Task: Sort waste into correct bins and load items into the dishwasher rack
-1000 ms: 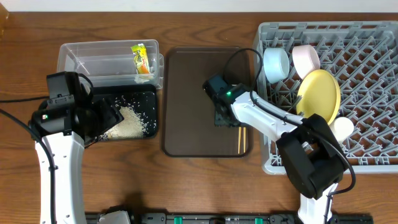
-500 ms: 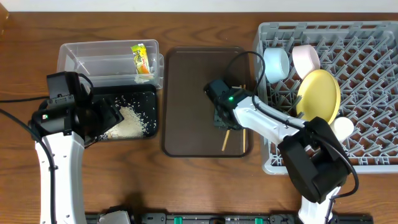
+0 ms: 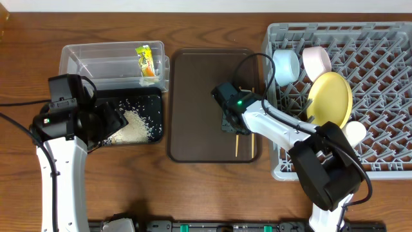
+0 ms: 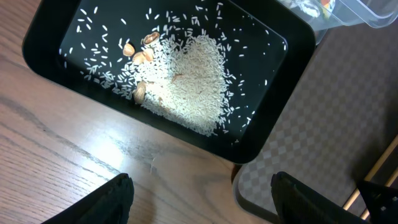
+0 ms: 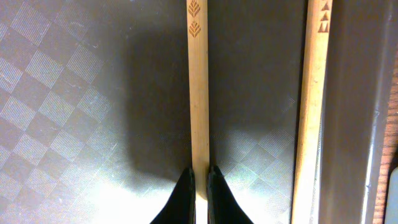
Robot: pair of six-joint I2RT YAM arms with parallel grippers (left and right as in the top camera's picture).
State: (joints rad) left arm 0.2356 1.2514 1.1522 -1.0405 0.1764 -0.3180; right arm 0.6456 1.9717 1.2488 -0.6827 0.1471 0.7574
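My right gripper [image 3: 230, 122] [image 5: 200, 171] is low over the brown serving tray [image 3: 193, 96], shut on one wooden chopstick [image 5: 198, 93] whose end sticks out below it [image 3: 237, 145]. A second chopstick [image 5: 314, 93] lies free beside it along the tray's raised rim. My left gripper [image 3: 112, 119] [image 4: 202, 186] hangs open and empty over the near edge of the black tray [image 3: 154, 96] [image 4: 261, 149], which holds a heap of rice scraps [image 3: 135, 125] [image 4: 193, 81]. The yellow-green wrapper [image 3: 147, 61] lies in the clear tub [image 3: 96, 58].
The grey dishwasher rack [image 3: 386, 77] at the right holds a blue bowl [image 3: 285, 64], a pink bowl [image 3: 316, 61], a yellow plate [image 3: 329, 96] and a white cup [image 3: 354, 132]. A few nut pieces [image 4: 137, 53] lie among the rice.
My right gripper's jaws closed on one chopstick, which swung left, away from the other. The left arm has not moved.
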